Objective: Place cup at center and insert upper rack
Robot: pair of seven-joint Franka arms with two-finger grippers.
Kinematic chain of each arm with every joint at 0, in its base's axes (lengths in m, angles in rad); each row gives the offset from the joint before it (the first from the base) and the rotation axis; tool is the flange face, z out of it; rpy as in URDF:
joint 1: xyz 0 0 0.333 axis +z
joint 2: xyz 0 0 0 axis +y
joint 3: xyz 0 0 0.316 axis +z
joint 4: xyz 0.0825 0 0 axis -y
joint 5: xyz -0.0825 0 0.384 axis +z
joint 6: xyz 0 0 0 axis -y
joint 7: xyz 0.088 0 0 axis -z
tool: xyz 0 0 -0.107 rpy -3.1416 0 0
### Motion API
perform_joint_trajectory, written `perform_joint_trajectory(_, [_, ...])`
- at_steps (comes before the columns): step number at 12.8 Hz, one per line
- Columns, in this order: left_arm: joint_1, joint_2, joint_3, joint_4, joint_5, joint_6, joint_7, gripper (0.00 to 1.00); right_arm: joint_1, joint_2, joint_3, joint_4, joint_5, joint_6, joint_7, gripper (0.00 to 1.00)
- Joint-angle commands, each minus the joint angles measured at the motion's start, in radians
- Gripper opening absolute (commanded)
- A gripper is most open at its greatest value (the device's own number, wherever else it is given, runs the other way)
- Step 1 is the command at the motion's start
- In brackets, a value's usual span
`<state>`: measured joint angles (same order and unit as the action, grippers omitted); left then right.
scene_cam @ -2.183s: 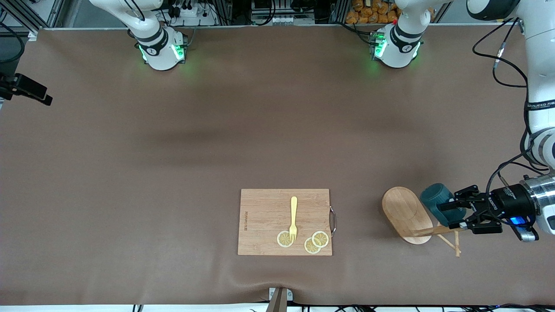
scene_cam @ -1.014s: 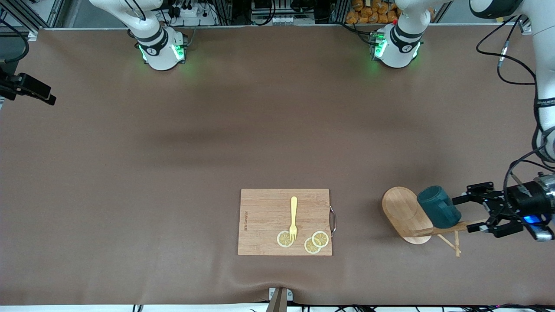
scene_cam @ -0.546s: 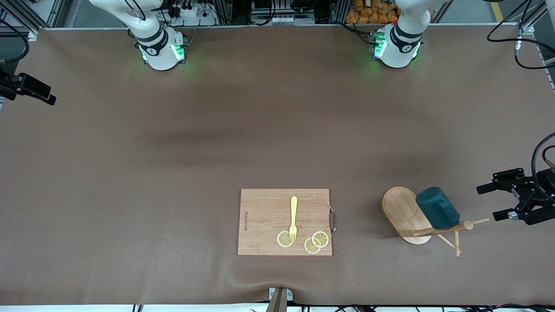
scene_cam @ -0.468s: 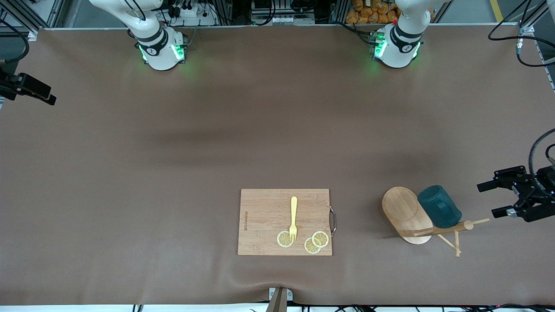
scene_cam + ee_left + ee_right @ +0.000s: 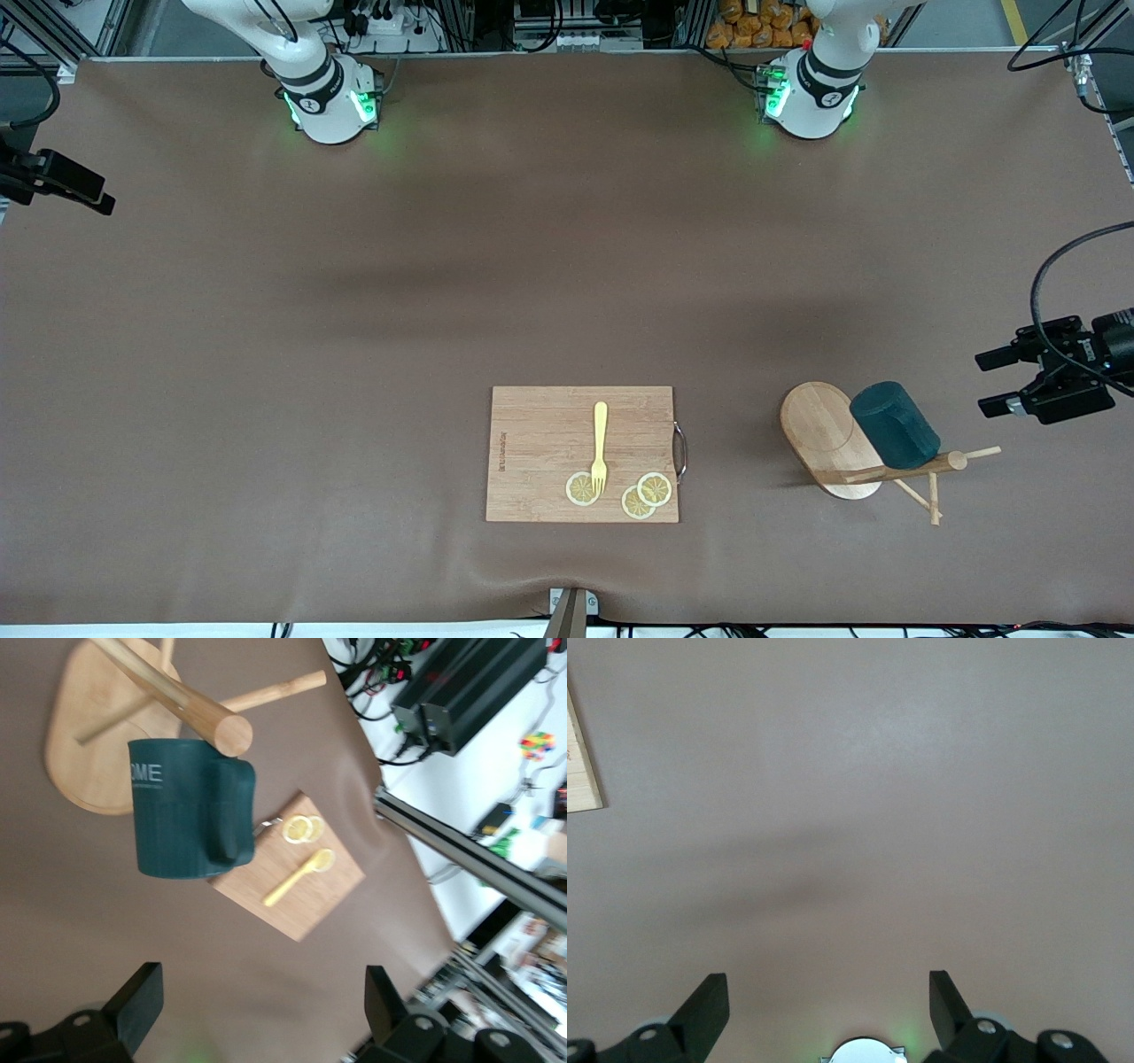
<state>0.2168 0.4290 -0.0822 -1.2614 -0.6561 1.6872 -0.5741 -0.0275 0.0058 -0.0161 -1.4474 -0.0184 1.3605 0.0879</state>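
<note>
The dark teal cup hangs on the upper rack, a wooden stand upright with its post rising from the table, near the left arm's end. In the left wrist view the cup shows its handle, with the rack's base and post beside it. My left gripper is open and empty, apart from the cup, toward the left arm's end; its own view shows wide jaws. My right gripper is open and empty over bare cover, and waits. The center is plain brown cover.
A bamboo cutting board with a yellow fork and lemon slices lies near the front edge, between the center and the rack. A dark part of the right gripper shows over the right arm's end.
My left gripper opened, let go of the cup and drew back toward the left arm's end. The cup stayed hanging on the upright rack. The right arm has barely moved.
</note>
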Motion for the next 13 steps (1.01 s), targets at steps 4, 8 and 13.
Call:
perform_joint_trajectory(4, [-0.045, -0.085, -0.059, -0.023, 0.227, -0.024, -0.007, 1.00, 0.014, -0.007, -0.001, 0.005, -0.012, -0.012, 0.018, 1.00])
perform_joint_trajectory(8, [-0.043, -0.150, -0.155, -0.024, 0.436, -0.089, -0.003, 1.00, 0.012, -0.007, -0.001, 0.005, -0.012, -0.012, 0.018, 1.00])
perform_joint_trajectory(13, [-0.043, -0.237, -0.162, -0.041, 0.547, -0.181, 0.062, 1.00, 0.012, -0.007, -0.001, 0.005, -0.012, -0.012, 0.018, 1.00])
